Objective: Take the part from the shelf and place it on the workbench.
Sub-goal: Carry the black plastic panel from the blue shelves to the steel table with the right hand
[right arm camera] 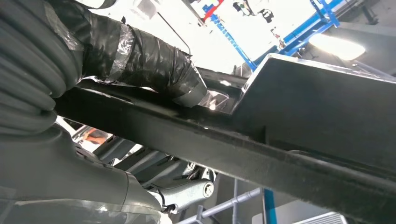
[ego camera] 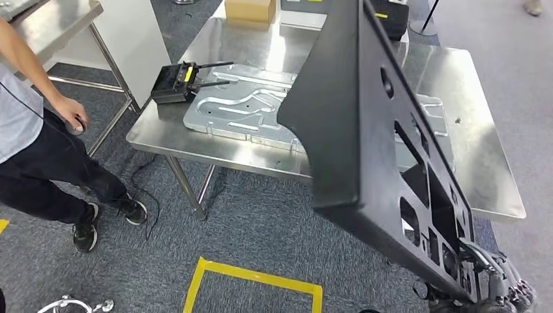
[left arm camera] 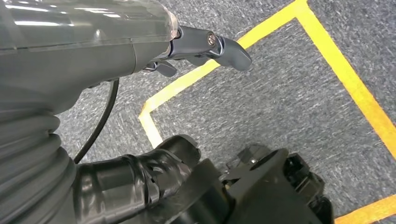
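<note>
The right hand (ego camera: 486, 280) grasps a large black part (ego camera: 365, 137), its fingers (right arm camera: 154, 70) clamped on the edge. The part hangs over the steel desk's (ego camera: 482, 176) near edge. The left hand (left arm camera: 205, 46) holds nothing, fingers apart.

Beyond the right hand (ego camera: 495, 287), the steel workbench (ego camera: 486, 150) carries a grey metal plate (ego camera: 241, 107), a black radio (ego camera: 173, 83) and a cardboard box (ego camera: 250, 10).

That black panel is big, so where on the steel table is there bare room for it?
The table's right end, beyond the silver plate, is bare. The far middle strip before the cardboard box is bare too. The left-centre is crowded by plate and radio.
</note>
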Controlling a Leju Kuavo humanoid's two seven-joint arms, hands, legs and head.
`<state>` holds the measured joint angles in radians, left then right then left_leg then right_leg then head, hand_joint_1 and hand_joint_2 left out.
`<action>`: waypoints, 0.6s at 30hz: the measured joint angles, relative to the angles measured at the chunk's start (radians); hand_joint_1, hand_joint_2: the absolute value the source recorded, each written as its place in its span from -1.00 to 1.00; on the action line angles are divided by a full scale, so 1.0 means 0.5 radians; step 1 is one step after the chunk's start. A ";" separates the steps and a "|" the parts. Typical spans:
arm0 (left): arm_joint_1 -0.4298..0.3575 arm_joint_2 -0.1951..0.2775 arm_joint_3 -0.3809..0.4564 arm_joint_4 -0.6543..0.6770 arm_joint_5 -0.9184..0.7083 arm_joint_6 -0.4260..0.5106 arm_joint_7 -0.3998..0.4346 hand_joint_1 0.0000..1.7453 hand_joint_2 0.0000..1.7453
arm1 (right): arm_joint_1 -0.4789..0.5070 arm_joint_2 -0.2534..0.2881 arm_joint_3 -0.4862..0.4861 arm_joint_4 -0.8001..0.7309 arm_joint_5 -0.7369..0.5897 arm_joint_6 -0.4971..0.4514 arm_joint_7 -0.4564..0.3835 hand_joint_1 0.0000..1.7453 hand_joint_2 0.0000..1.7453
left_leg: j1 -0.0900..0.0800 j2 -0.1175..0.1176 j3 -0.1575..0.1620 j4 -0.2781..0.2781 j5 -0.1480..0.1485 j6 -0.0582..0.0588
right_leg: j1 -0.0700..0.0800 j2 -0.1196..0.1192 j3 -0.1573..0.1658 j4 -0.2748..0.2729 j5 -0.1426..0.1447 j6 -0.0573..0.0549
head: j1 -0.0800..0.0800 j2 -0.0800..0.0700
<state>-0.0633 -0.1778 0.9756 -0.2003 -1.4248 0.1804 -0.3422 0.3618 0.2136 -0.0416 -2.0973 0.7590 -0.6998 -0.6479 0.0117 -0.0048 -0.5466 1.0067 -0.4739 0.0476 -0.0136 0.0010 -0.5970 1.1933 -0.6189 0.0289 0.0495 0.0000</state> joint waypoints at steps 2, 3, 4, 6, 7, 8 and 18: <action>0.001 0.000 0.000 0.000 0.000 0.000 0.000 -1.00 1.00 | 0.001 -0.003 -0.005 0.001 -0.002 0.000 0.000 1.00 1.00 | -0.001 -0.001 0.012 0.001 -0.015 0.004 | -0.002 0.000 -0.141 0.191 -0.024 0.008 | 0.000 0.000; 0.003 0.000 0.000 0.000 0.000 0.000 0.000 -1.00 1.00 | 0.001 -0.005 -0.006 0.001 -0.002 0.000 0.000 1.00 1.00 | -0.001 -0.002 0.024 0.001 -0.025 0.002 | -0.004 0.000 -0.163 0.186 0.024 0.008 | -0.001 0.000; 0.004 0.000 0.000 0.000 0.000 0.000 0.000 -1.00 1.00 | 0.001 -0.007 -0.006 0.001 -0.003 0.000 0.000 1.00 1.00 | -0.001 -0.004 0.040 0.001 -0.037 -0.002 | -0.004 -0.001 -0.144 0.102 0.108 0.006 | -0.001 0.000; 0.006 0.000 0.000 0.000 0.000 0.000 0.000 -1.00 1.00 | 0.000 -0.010 -0.006 0.001 -0.004 0.000 0.000 1.00 1.00 | -0.005 -0.007 0.067 0.004 -0.065 -0.017 | 0.000 -0.001 -0.050 -0.160 0.268 -0.008 | 0.000 0.000; 0.006 0.000 0.000 0.001 0.000 -0.001 0.000 -1.00 1.00 | -0.001 -0.012 -0.007 0.001 -0.006 0.000 0.000 1.00 1.00 | -0.008 -0.008 0.075 0.005 -0.077 -0.028 | 0.005 -0.001 -0.012 -0.254 0.305 -0.019 | 0.000 0.000; 0.005 0.000 0.000 0.001 0.000 -0.001 -0.001 -1.00 1.00 | -0.001 -0.013 -0.007 0.001 -0.009 0.000 0.000 1.00 1.00 | -0.011 -0.009 0.078 0.005 -0.087 -0.040 | 0.010 0.001 0.009 -0.302 0.312 -0.030 | 0.000 0.000; -0.014 0.002 -0.018 0.001 0.000 -0.002 -0.018 -1.00 1.00 | -0.016 -0.054 -0.010 0.014 -0.006 0.000 0.000 1.00 1.00 | -0.001 -0.001 -0.236 0.560 -0.267 -0.109 | 0.001 -0.004 0.097 -0.345 0.249 -0.114 | -0.005 0.000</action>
<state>-0.0703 -0.1770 0.9665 -0.1998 -1.4250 0.1795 -0.3510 0.3537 0.1866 -0.0465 -2.0904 0.7562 -0.6996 -0.6480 0.0114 -0.0054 -0.6647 1.2867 -0.6074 -0.0068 -0.0133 -0.0012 -0.5486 1.0206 -0.4944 -0.0280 0.0469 0.0000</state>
